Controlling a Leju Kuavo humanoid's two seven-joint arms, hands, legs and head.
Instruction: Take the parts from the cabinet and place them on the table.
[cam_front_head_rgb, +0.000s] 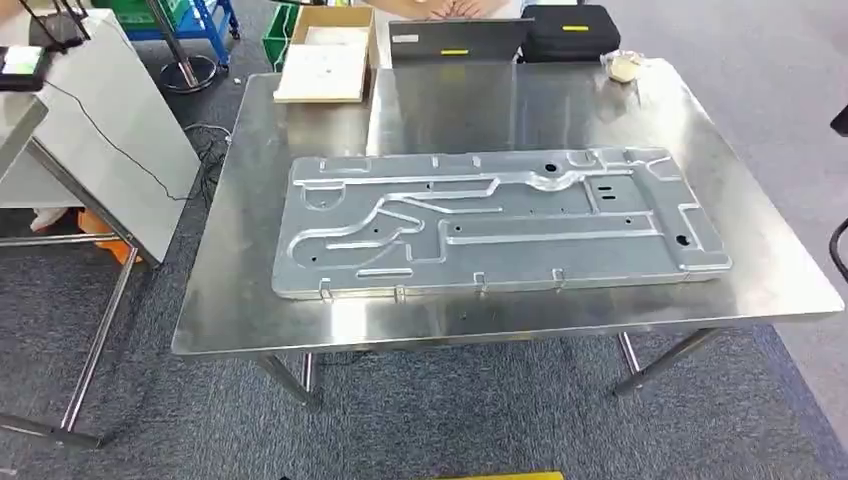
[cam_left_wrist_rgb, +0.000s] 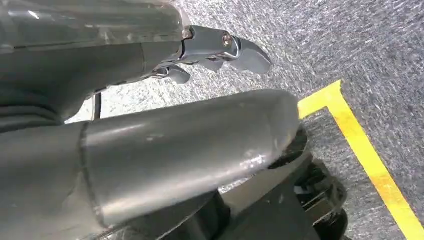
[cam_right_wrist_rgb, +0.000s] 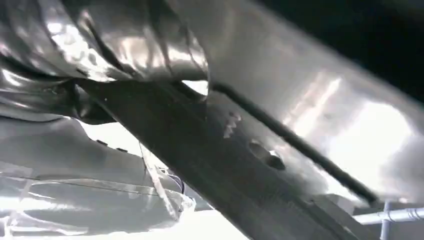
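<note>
So the big stamped metal panel (cam_front_head_rgb: 500, 222) is lying flat on the steel table (cam_front_head_rgb: 230, 300), roughly centred, long edge running across, and well inside every table edge. Looks like the placing part is basically done for this one, judging by how it sits.

The left hand (cam_left_wrist_rgb: 220, 50) is seen from its wrist camera hanging over grey carpet (cam_left_wrist_rgb: 350, 45) with a yellow floor line (cam_left_wrist_rgb: 370, 160) nearby; its fingers (cam_left_wrist_rgb: 247, 54) are loosely curled with nothing held between them, and they aren't pressed tight together. The right hand can't be made out: its wrist view is all shiny metal surfaces up close, so whether anything is held there can't be told.

If another part is to be fetched, the step is best done by keeping both arms low and clear of the table edge while turning away, so the panel isn't nudged. Any next part should be set down in bare table space, not stacked on the panel's raised ribs. The cardboard box (cam_front_head_rgb: 330, 50) and the black case (cam_front_head_rgb: 570, 30) at the far edge should be left alone.
</note>
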